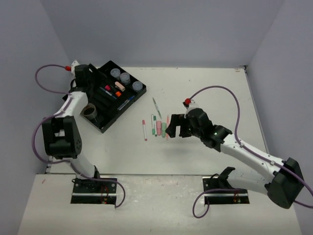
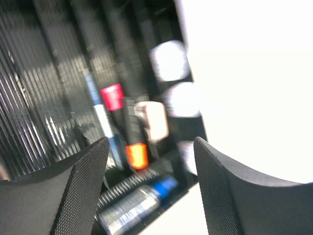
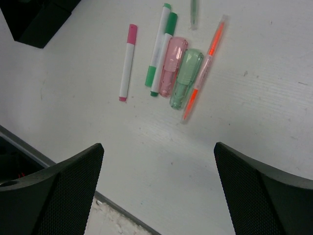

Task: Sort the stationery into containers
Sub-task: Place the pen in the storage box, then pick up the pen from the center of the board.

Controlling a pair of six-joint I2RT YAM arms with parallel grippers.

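Tray: black, floor ribbed in fine parallel lines.
Inside the tray: jars, three, grey-blue tops; marker cap, magenta-red; orange stub; small piece, pale pink and white; silver pen, blue end.
At the tray's edge: tape ring, dull brown.
Outside the tray, on the white table: pink-capped pen, white barrel; green-and-white pens, two; pink marker, translucent; green marker, pale, translucent; orange pen, pinkish middle.
Right gripper: pads black, fine dotted mesh; cables purple.
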